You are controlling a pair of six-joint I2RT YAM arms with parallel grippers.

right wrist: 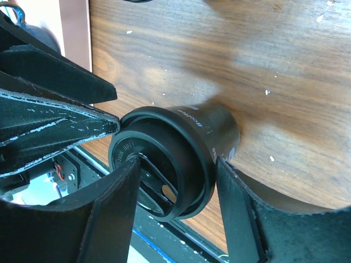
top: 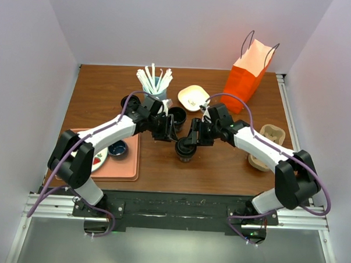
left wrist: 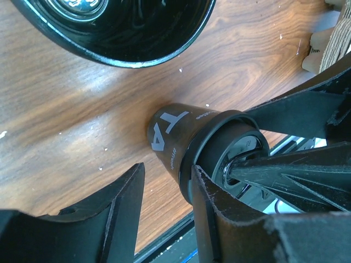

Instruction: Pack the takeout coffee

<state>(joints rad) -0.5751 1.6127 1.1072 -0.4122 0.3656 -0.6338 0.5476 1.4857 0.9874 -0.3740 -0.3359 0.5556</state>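
Observation:
The takeout coffee [top: 185,149], a black tapered cup with a black lid, stands on the wooden table between both arms. My right gripper [top: 194,138] straddles its lid edge. In the right wrist view [right wrist: 176,161] one finger rests in the lid's recessed top and the other presses the cup wall [right wrist: 214,123] just under the rim. My left gripper [top: 168,133] is open. In the left wrist view [left wrist: 167,170] part of the cup and the table show between its fingers, and its right finger [left wrist: 219,219] touches the lid's side [left wrist: 197,148].
An orange paper bag [top: 248,73] stands open at the back right. A cardboard cup carrier [top: 269,144] lies at the right. A blue tumbler of straws [top: 155,84], a cream bowl [top: 193,97] and a black bowl [top: 177,115] sit behind the cup. A pink tray [top: 124,164] holds a blue mug [top: 117,147].

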